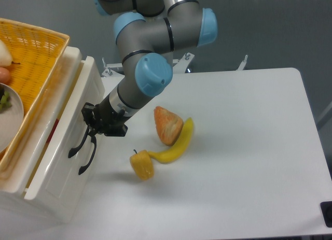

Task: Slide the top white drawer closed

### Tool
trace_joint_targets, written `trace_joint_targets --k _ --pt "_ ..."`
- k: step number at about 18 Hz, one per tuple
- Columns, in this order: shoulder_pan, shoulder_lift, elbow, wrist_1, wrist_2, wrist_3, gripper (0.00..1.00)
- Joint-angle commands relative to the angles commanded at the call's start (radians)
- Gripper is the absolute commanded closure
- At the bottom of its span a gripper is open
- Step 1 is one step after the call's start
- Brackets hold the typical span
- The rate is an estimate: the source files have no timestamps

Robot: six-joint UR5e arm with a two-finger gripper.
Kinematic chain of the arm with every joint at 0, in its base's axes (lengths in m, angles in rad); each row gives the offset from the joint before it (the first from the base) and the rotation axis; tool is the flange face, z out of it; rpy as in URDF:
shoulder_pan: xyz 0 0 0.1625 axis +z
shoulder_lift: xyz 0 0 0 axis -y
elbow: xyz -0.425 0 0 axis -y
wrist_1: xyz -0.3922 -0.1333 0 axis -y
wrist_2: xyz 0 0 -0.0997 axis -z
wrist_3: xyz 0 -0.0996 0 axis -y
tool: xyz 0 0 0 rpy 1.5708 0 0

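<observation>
One fixed view shows the whole scene. At the left of the frame stands the white cabinet, and the top white drawer (78, 121) juts out a little from it, its panelled front facing the table (249, 146). The gripper (94, 130) hangs right against that front at lower left, its two dark fingers (94, 130) nearly closed and holding nothing; whether they touch the plastic or the black handle I cannot tell, since handle and fingers blur together here. A yellow wicker basket (36, 58) sits on top of the cabinet at upper left.

By my judgement the drawer is light, stiff, glossy plastic, so it should slide with little force but may skew if pushed off-centre. No grasp is needed: a flat push on the middle of the front panel, near the handle, would serve best.

On the table at centre lie a banana (179, 144), a piece of bread (167, 125) and a yellow pepper (142, 166).
</observation>
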Motion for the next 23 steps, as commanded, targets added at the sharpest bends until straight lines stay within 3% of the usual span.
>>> trace_joint_targets --k 12,15,18,23 --pt "-0.018 0.008 -0.003 0.003 0.002 -0.02 0.86" --pt "-0.018 0.006 -0.003 0.003 0.002 -0.018 0.81" --pt "-0.011 0.005 -0.002 0.006 0.002 -0.006 0.56" --pt "0.066 0.009 0.014 0.006 0.084 -0.005 0.29"
